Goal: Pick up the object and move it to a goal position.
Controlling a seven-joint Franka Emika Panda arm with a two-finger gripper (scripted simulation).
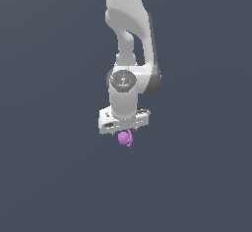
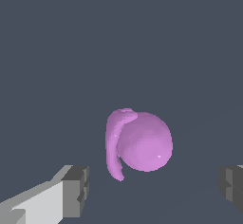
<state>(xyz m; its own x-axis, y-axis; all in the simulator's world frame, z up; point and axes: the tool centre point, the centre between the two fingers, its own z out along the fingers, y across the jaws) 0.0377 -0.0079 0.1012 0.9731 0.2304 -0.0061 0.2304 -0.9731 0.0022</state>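
Note:
The object (image 2: pixel 142 144) is a small pink-purple rounded blob with a curved ridge along one side. In the wrist view it lies on the dark grey floor, in the gap between my two fingers and a little beyond their tips. My gripper (image 2: pixel 152 190) is open, with the grey pads (image 2: pixel 76 190) far apart and neither touching the object. In the exterior view the object (image 1: pixel 125 138) shows just under the white hand of my gripper (image 1: pixel 125 131). The fingers themselves are hard to make out there.
A plain dark grey floor (image 1: pixel 49 177) fills both views. The white arm (image 1: pixel 130 34) comes down from the top of the exterior view. No other objects, edges or goal marker show.

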